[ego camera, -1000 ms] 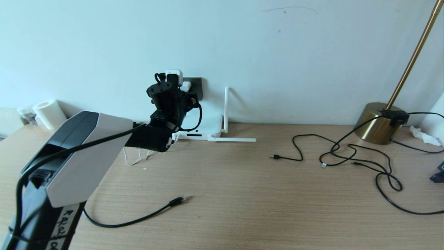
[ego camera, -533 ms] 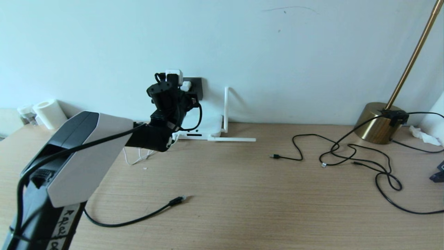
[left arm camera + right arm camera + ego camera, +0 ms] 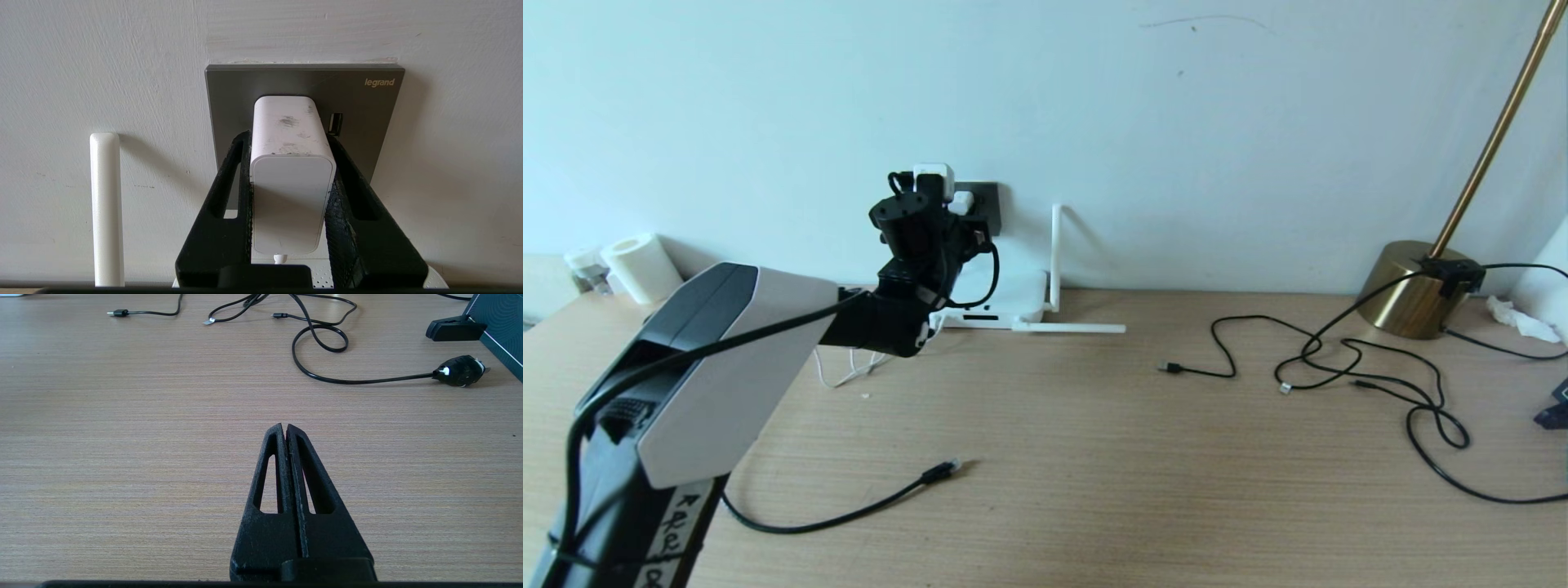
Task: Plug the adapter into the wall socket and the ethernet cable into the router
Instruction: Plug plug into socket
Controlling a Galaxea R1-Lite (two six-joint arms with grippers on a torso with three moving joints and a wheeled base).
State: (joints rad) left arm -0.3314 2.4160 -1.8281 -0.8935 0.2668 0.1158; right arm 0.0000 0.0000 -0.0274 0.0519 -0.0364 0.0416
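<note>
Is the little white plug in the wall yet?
Looks in. The adapter sits against the wall socket with no prongs showing, left gripper clamped around it.

Soft even daylight, faint shadows, sharp focus

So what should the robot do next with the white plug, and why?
Probably let go and back away. The left gripper is shut on the adapter, which already looks pushed up against the socket. The ethernet cable lies loose on the desk, not in the router, so that comes next.
</note>
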